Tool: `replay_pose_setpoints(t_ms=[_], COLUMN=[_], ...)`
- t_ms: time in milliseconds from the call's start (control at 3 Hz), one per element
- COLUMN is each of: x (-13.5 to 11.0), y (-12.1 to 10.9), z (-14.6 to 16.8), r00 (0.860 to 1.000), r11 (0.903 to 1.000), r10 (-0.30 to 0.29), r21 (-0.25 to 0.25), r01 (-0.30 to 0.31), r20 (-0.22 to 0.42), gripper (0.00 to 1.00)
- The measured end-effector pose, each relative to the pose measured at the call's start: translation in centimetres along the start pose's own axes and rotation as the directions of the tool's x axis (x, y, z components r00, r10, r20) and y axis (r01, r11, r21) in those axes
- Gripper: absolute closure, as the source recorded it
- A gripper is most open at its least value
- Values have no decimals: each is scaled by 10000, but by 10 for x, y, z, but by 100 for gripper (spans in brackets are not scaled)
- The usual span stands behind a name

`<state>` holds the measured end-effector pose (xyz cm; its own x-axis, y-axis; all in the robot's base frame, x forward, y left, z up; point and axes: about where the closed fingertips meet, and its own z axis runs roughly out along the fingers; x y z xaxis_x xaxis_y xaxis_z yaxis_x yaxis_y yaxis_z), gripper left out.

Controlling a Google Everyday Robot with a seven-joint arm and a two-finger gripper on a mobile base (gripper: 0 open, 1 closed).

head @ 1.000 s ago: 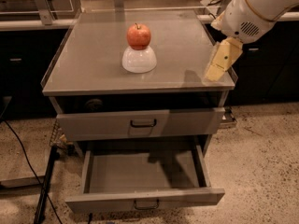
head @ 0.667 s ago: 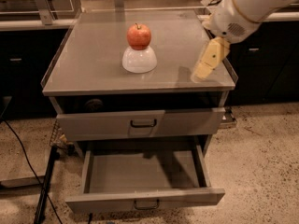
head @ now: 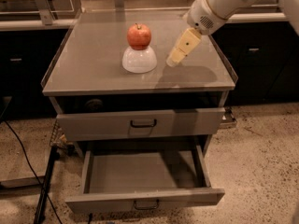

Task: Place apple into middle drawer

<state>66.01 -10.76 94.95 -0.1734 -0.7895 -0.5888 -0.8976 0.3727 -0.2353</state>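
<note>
Round red-yellow apple (head: 139, 35) upright, stem up, atop upturned white bowl (head: 139, 62) on grey cabinet top (head: 88, 69); cream gripper (head: 172, 60) just right, not touching, tilted down-left; open or closed, cannot tell; grey middle drawer (head: 187, 198) pulled out below.

The gripper (head: 173, 61) is hovering over the cabinet top (head: 93, 73), its arm (head: 219, 3) running out past the upper and right edges. Beside the jaws, the apple (head: 139, 35) is covering the bowl's (head: 139, 60) crown. Well below the jaws, the middle drawer's (head: 145, 178) rear is lying hidden under the drawer above (head: 140, 123). In the dark gap over that drawer, a dim shape (head: 93, 104) is showing too murkily to identify.
</note>
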Motion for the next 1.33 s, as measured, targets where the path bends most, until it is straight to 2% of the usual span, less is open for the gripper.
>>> replay_pose_setpoints(t_ms=[667,1333], x=[-26,-44], y=[-33,-45], z=[39,67], r00=[9915,9791], r11=[9963,9895], r10=[849,1403], r21=[-213,-557], r01=[-832,-1334], r20=[990,1473], gripper=[0,0])
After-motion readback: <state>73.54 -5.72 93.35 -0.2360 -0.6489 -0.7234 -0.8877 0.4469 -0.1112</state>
